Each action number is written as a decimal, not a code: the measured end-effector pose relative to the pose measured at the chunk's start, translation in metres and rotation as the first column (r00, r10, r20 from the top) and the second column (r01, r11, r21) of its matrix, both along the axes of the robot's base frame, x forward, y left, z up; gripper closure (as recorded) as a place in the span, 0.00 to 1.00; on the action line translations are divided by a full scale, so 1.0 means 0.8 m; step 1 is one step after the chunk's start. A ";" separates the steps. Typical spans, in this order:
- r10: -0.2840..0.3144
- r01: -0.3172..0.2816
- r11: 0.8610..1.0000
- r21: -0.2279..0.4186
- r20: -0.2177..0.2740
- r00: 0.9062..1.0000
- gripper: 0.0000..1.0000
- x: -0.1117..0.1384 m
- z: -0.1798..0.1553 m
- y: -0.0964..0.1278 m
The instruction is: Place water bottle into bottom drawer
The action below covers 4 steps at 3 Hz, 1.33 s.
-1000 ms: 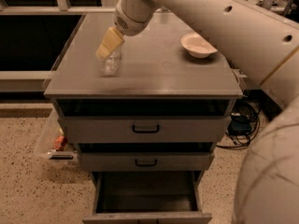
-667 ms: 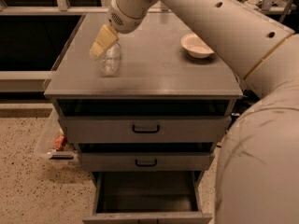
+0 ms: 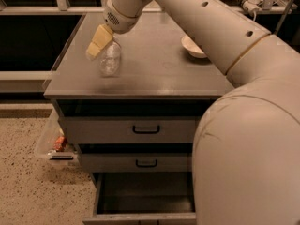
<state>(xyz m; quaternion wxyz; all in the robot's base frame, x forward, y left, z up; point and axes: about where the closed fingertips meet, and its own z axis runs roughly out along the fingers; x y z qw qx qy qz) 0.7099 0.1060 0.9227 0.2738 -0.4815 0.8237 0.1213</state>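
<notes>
Probably light, thin-walled and slippery, the water bottle (image 3: 110, 60) sits on the near-left part of the cabinet top (image 3: 159, 74), so I'd take it by the stiffer neck, though my gripper (image 3: 99, 41), right against it, is open and not clamped on it.

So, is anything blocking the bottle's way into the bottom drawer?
Nothing visible. The gripper is at the bottle on the cabinet top. The bottom drawer stands open, and the two drawers above are shut.
</notes>
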 end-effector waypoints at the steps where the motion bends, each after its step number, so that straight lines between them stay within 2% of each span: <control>1: -0.015 0.015 1.000 -0.020 -0.025 1.000 0.00 0.008 -0.017 -0.002; 2: -0.034 0.032 0.999 -0.042 -0.047 0.998 0.00 0.016 -0.035 -0.004; 3: -0.056 0.048 0.995 -0.083 -0.095 0.994 0.00 0.023 -0.075 0.015; 4: -0.062 0.054 0.995 -0.086 -0.101 0.993 0.00 0.025 -0.080 0.011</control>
